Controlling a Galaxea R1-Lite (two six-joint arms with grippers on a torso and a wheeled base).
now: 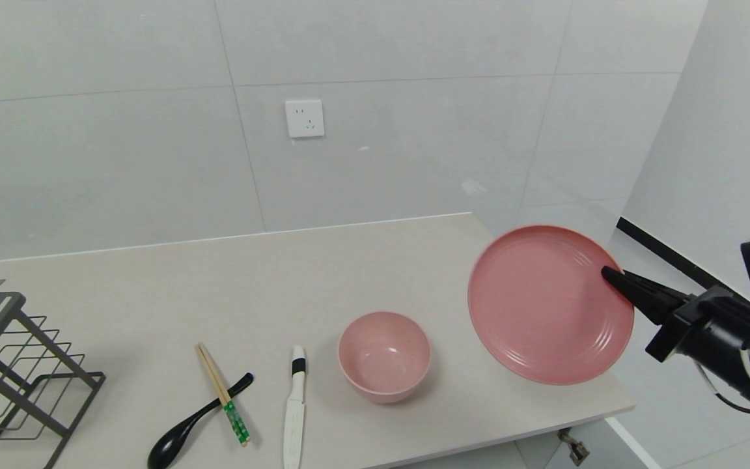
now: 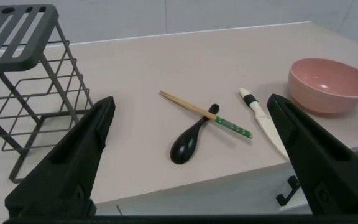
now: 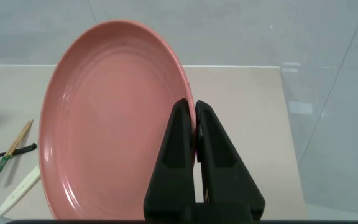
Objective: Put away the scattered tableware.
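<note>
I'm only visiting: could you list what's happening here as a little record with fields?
Right gripper: shut on the rim of a round pink plate, held tilted above the right end of the beige counter
Left gripper: open, empty
On counter: pink bowl, white knife, black spoon crossed by wooden chopsticks
Left end: dark wire dish rack

The right pincer [image 1: 606, 272] clamps the right rim of a pink plate [image 1: 544, 306], held tilted over the right end of the tabletop [image 1: 219, 286]. To its left sits a pink bowl [image 1: 384, 355] (upright), then a white knife [image 1: 295, 410], chopsticks [image 1: 222, 393] lying across a black spoon [image 1: 180, 436], and a wire rack [image 1: 10, 365] at far left.
</note>
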